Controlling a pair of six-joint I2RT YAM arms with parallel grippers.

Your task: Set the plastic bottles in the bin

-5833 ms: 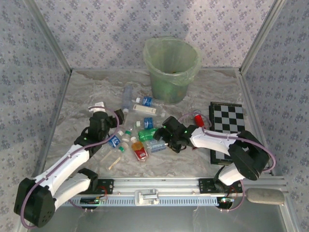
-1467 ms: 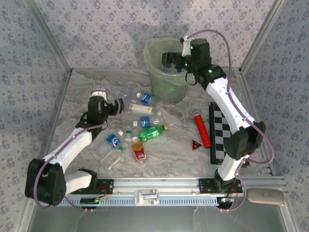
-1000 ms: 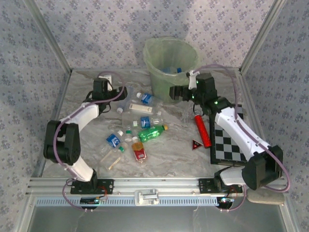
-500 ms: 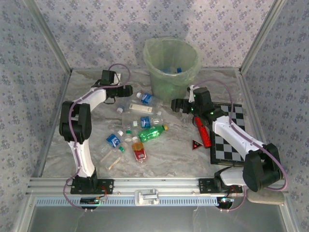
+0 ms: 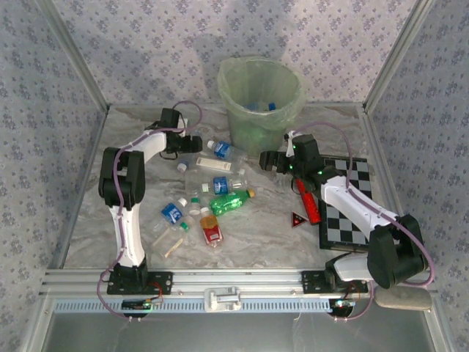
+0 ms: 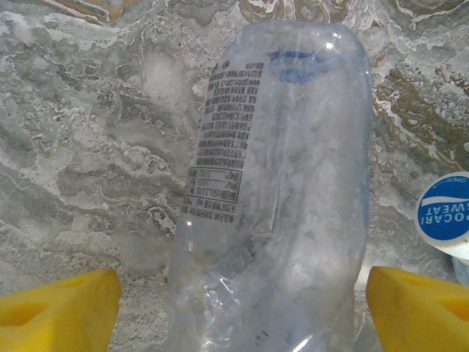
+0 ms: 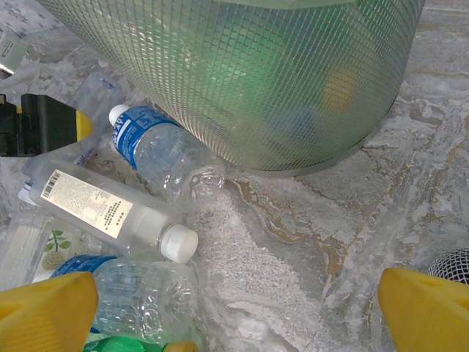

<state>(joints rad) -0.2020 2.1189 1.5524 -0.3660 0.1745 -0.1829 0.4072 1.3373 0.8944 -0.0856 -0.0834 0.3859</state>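
Note:
The bin (image 5: pixel 260 95), a pale green lined bucket, stands at the back with a few bottles inside; its meshed wall (image 7: pixel 256 73) looms close in the right wrist view. My left gripper (image 5: pixel 188 143) is open astride a clear crumpled bottle (image 6: pixel 278 191), with a gap at the left finger (image 6: pixel 62 308) and the right finger (image 6: pixel 418 308) almost touching. My right gripper (image 5: pixel 268 160) hangs open over bare table in front of the bin, nothing between its fingers (image 7: pixel 47 315). Several plastic bottles lie mid-table: blue-labelled (image 5: pixel 223 152), white-labelled (image 7: pixel 110 213), green (image 5: pixel 231 202), orange-red (image 5: pixel 211 231).
A red tube (image 5: pixel 308 198) and a small red triangle (image 5: pixel 298 218) lie right of the bottles, beside a checkerboard (image 5: pixel 344 202). A blue Pocari Sweat cap (image 6: pixel 443 209) sits just right of the straddled bottle. Patterned walls enclose the table on three sides.
My right gripper moved from above the bin to over the table in front of it. My left arm reached out to the far clear bottle and its jaws have narrowed around it.

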